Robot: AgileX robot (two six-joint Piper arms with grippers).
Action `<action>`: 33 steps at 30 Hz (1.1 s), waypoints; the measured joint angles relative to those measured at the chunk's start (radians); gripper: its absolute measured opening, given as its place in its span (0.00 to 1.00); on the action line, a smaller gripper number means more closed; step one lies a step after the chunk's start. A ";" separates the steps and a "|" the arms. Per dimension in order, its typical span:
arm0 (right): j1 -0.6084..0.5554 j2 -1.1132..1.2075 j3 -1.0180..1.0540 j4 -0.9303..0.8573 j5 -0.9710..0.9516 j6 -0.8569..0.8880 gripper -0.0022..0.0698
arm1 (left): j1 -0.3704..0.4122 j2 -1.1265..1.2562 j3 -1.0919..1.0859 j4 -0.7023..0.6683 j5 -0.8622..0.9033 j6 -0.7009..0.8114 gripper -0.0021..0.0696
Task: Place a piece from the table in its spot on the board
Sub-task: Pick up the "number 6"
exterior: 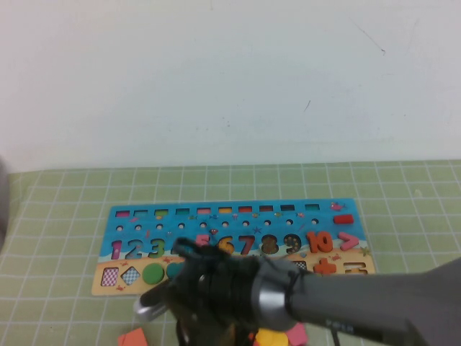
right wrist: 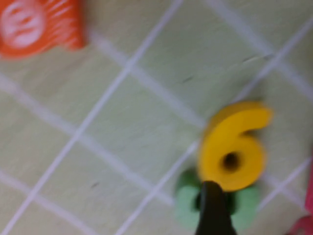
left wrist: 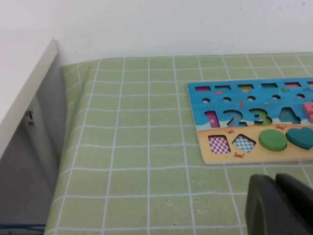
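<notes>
The table [exterior: 65, 288] is carrying the board [exterior: 144, 223]. The right arm [exterior: 374, 303] is reaching across its near edge. The right gripper [right wrist: 211, 205] is hovering over the yellow 6 [right wrist: 232, 147], lying on the cloth; whether the jaws are gaping, I cannot tell. The left gripper [left wrist: 279, 205] is held up in the air, away from the board.

One board [exterior: 230, 241], one yellow 6 [right wrist: 232, 147]
</notes>
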 joint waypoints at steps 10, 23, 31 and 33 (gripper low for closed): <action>-0.044 0.000 0.000 0.089 -0.008 -0.046 0.58 | 0.000 0.000 0.000 0.000 0.000 0.000 0.03; -0.011 0.010 0.000 0.097 -0.114 -0.073 0.54 | 0.000 0.000 0.000 0.000 0.000 0.000 0.03; -0.011 0.049 0.000 0.032 -0.095 -0.006 0.54 | 0.000 0.000 0.000 0.000 0.000 0.000 0.03; -0.011 0.051 0.000 0.032 -0.095 -0.004 0.54 | 0.000 0.000 0.000 0.000 0.000 0.000 0.03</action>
